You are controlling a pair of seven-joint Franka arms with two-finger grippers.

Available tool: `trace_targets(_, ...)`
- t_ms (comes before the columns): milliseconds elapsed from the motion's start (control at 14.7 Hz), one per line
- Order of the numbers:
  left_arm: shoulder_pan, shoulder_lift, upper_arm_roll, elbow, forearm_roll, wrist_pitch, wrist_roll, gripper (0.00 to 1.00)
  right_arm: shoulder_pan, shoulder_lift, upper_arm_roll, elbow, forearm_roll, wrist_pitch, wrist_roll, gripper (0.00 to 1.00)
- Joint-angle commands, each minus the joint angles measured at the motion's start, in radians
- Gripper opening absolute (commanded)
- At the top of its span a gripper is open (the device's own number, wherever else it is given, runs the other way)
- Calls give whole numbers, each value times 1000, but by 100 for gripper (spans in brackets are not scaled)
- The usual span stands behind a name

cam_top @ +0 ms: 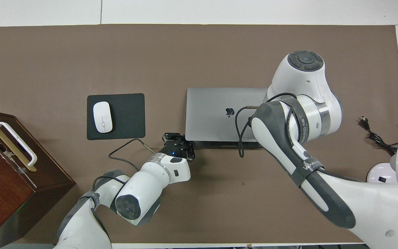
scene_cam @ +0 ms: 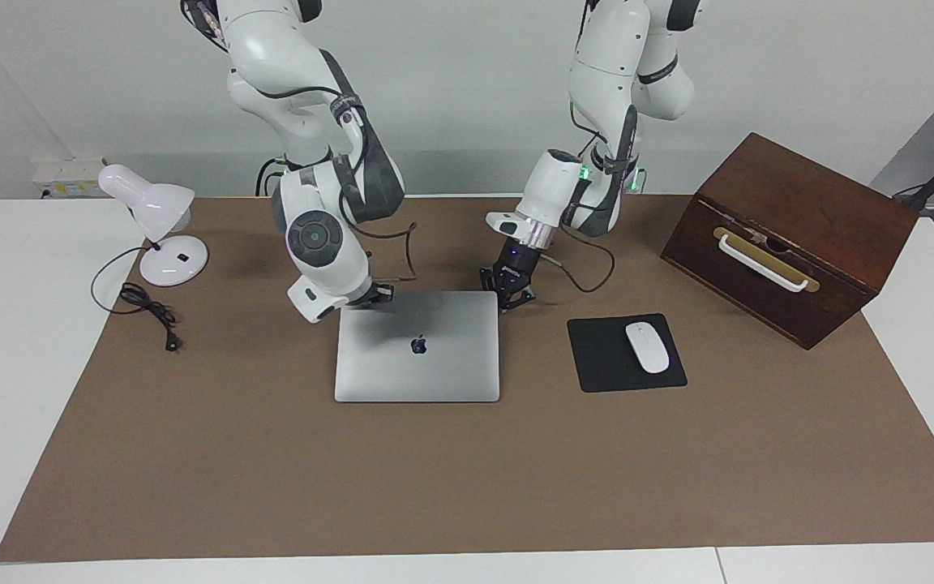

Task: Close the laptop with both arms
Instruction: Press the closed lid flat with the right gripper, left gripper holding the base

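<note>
**Pincers clenched at the laptop's robot-side corners, lid partly raised**

Left pincer [scene_cam: 513, 298] [cam_top: 179, 142]: clenched, empty, fingertips together. It sits low at the laptop's corner nearest the robots, on the side toward the left arm's end of the surface; whether it touches the lid edge cannot be told.

Right pincer [scene_cam: 375, 295]: clenched, holding nothing. It is at the laptop's other robot-side corner, at or just over the lid edge. From overhead the right arm's wrist and forearm cover it.

Laptop [scene_cam: 417, 346] [cam_top: 219, 114]: lid partly open, its robot-side edge raised, on the brown mat [scene_cam: 467, 470] [cam_top: 199, 55] in the middle of the surface, logo up.

Mouse pad [scene_cam: 626, 354] [cam_top: 116, 116]: black, beside the laptop toward the left arm's end, apart from it. White mouse [scene_cam: 647, 347] [cam_top: 102, 117] lies on it.

Wooden box [scene_cam: 789, 236] [cam_top: 12, 180]: dark, with a white handle, at the left arm's end, nearer the robots than the mouse pad.

Desk lamp [scene_cam: 155, 223] [cam_top: 397, 166]: white, at the right arm's end, its black cord [scene_cam: 147, 307] [cam_top: 375, 133] loose on the mat.
</note>
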Motion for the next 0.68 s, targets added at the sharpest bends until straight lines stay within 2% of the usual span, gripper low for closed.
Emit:
trace_targets(0,-19,17,18,-75,2,-32,20,0,-12,-34,10,-49,18,26,8,0)
trace_targets(611,-19,17,18,-75,2,-31,20,0,-12,-42,8,-85,14,43,9,0)
